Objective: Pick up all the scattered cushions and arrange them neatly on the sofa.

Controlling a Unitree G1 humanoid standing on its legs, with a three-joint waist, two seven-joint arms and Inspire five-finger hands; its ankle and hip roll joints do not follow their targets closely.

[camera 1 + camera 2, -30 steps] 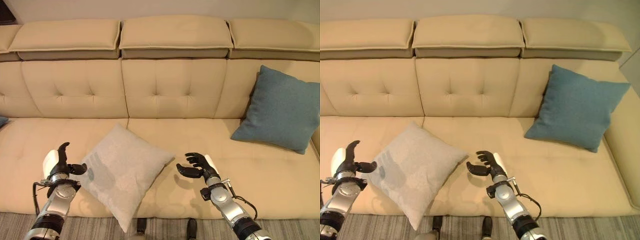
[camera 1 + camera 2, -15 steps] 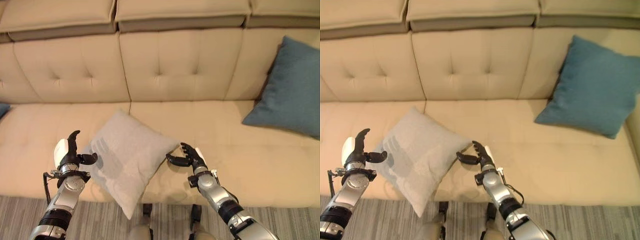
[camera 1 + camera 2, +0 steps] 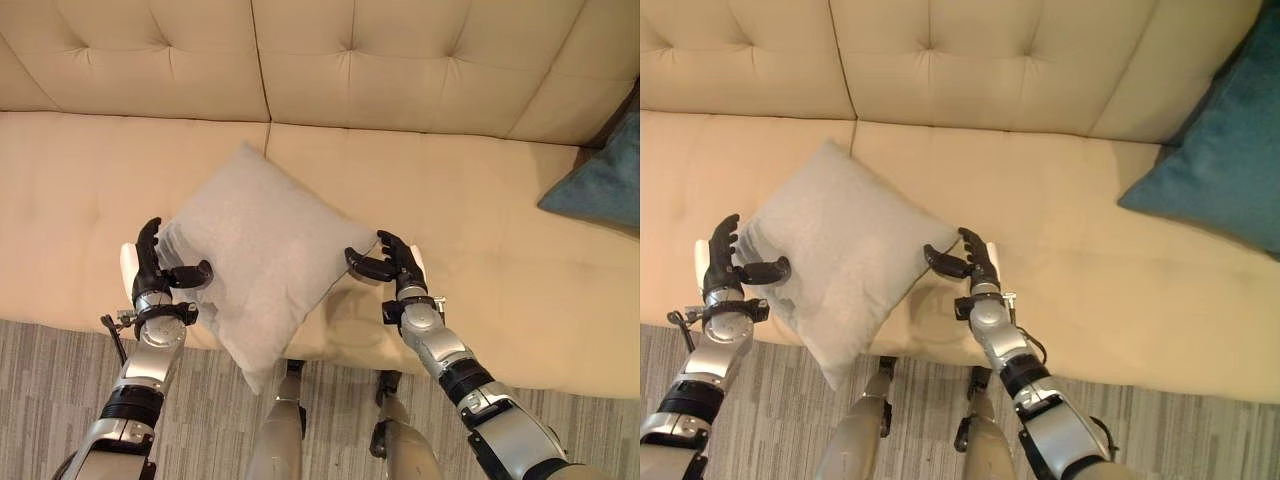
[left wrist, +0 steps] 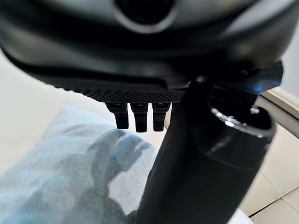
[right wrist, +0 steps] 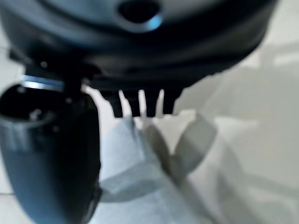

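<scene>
I see the pale grey cushion [image 3: 262,250] lying diamond-wise on the beige sofa [image 3: 480,210] seat, its lowest corner overhanging the front edge. My left hand [image 3: 152,272] and right hand [image 3: 392,266] flank its side corners, fingers spread, gripping nothing. A teal cushion [image 3: 1220,170] leans far right. No readable print.

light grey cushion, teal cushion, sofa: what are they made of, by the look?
Light grey cushion: woven fabric, matte, with a fine even texture and soft sagging corners. Teal cushion: also woven cloth, a slightly coarser, flecked weave, no sheen. Sofa: smooth beige upholstery with tufted dimples and a faint sheen; probably leather or faux leather, though a tight fabric can't be ruled out.
</scene>
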